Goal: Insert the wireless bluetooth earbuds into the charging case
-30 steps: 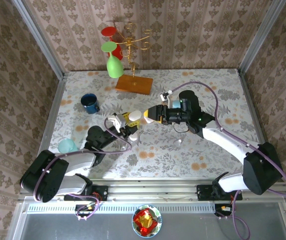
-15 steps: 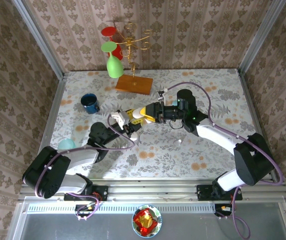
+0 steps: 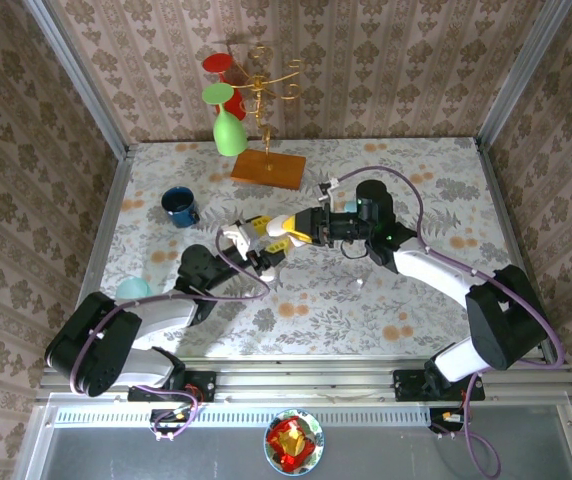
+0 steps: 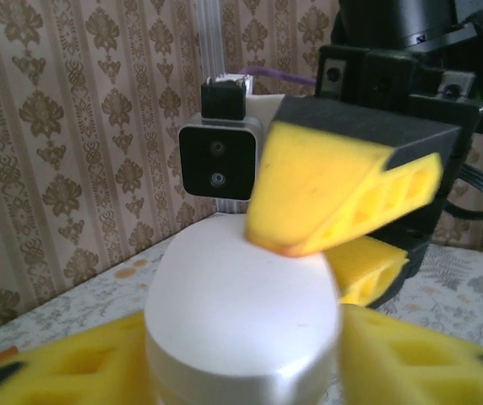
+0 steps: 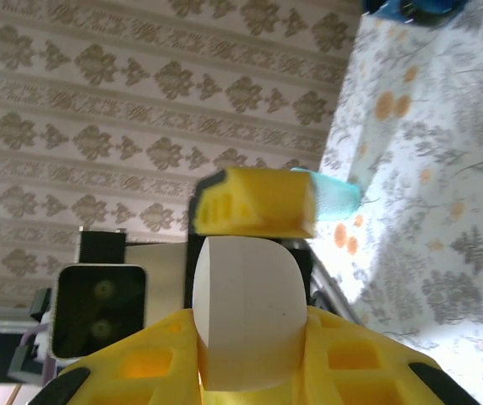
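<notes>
1. Charging case (image 4: pixel 241 312), white and pebble-smooth, sits over mid-table where both arms' fingertips meet.
2. Right gripper (image 5: pixel 250 278) pinches it, with one yellow finger on the rounded top and the other on the opposite side.
3. Left gripper (image 4: pixel 243 363): its yellow fingers flank the case's lower part. Cannot tell whether they press it or stand just off.
4. Tiny white bud (image 3: pixel 359 283) lies on the floral tabletop (image 3: pixel 446 200) beside the right forearm, well apart from the case. It is too small to show detail.
5. Blue mug (image 3: pixel 179 205) stands at far left.
</notes>
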{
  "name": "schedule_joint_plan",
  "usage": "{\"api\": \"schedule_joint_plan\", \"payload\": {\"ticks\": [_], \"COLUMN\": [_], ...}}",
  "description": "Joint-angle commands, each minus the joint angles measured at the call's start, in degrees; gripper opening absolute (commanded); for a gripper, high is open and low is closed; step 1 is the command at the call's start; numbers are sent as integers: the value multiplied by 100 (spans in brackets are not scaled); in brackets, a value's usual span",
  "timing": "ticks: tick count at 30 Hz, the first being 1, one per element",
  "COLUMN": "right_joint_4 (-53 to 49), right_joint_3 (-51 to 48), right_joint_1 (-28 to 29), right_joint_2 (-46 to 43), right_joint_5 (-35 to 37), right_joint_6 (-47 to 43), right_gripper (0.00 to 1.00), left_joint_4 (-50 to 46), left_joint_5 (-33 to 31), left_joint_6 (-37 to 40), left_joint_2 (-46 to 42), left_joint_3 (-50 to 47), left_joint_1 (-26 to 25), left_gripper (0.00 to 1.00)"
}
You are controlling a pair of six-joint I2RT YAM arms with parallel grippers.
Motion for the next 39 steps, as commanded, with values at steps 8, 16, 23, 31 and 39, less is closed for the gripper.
{"api": "schedule_joint_plan", "payload": {"ticks": [8, 16, 23, 31, 39], "right_joint_4": [-1127, -1762, -1890, -3068, -4720], "right_joint_3": [-807, -962, -884, -570, 237], "right_joint_1": [-960, -1381, -1440, -1387, -624], "right_joint_2": [-234, 319, 972, 841, 1], "right_joint_5": [1531, 2394, 2618, 3261, 4257], "right_joint_6": [-968, -1673, -1996, -3014, -4814], "right_gripper": [21, 22, 24, 47, 68], "left_joint_4": [-1667, -3450, -3743, -3318, -2543], "left_joint_5": [-491, -1615, -1960, -1933, -1658], "left_joint_6": [818, 767, 628, 171, -636], "left_joint_2": [-869, -1620, -1547, -1424, -1125], "left_joint_3": [-356, -316, -287, -422, -726], "left_joint_1": [26, 28, 65, 466, 1331], "left_gripper": [88, 92, 94, 98, 99]}}
